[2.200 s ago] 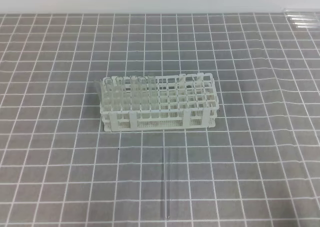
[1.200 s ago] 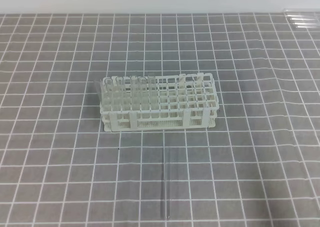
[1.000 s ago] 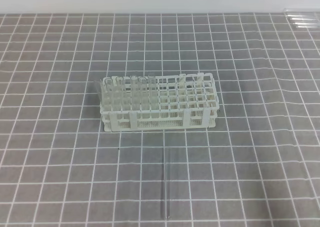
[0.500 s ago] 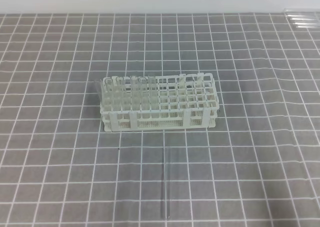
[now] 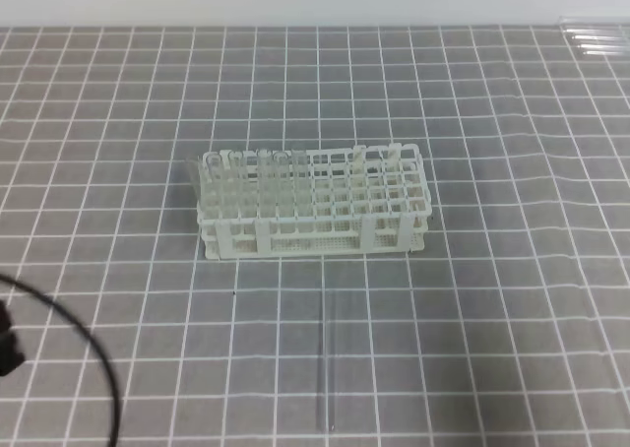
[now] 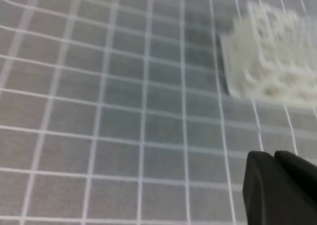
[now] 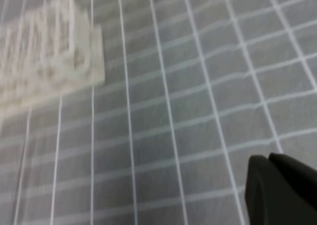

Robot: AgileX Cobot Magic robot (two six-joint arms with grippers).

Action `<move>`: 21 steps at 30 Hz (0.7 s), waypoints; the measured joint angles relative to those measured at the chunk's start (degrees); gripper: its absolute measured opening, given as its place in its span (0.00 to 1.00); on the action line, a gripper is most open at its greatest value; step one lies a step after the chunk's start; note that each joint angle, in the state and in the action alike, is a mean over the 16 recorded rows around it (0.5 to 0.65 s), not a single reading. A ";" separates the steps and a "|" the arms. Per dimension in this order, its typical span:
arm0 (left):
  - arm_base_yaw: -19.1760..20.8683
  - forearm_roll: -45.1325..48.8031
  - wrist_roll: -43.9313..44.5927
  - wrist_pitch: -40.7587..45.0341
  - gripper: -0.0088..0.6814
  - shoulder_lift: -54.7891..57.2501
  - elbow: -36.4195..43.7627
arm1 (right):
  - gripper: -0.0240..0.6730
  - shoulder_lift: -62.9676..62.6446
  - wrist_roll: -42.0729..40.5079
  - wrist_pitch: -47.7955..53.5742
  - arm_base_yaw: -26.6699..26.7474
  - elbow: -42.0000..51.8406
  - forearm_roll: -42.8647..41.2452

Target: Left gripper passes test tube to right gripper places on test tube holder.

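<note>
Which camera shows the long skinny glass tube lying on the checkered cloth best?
The exterior high view: the long clear glass test tube lies flat, whole, in front of the white plastic lattice rack. Of the wrist views, only the right one shows the tube, blurred at its lower left edge; both show a blurry rack.

white test tube holder (image 5: 313,203), clear test tube (image 5: 326,353), grey white-gridded mat (image 5: 512,299), black left pincer (image 6: 274,158)

Grey cloth (image 5: 512,270) with a white grid pattern covers the work surface. Several clear glass tubes (image 5: 594,39) lie side by side at its far right corner.
</note>
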 joint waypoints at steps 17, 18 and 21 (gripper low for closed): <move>-14.26 -18.37 18.38 8.48 0.01 30.28 -13.13 | 0.02 10.46 -12.10 17.34 0.00 -11.65 1.14; -16.11 -17.34 17.07 8.10 0.01 31.76 -13.92 | 0.02 10.48 -12.35 17.34 0.00 -11.65 1.19; -22.09 -13.53 12.16 7.18 0.01 36.49 -16.91 | 0.02 10.49 -12.81 17.40 0.00 -11.65 1.36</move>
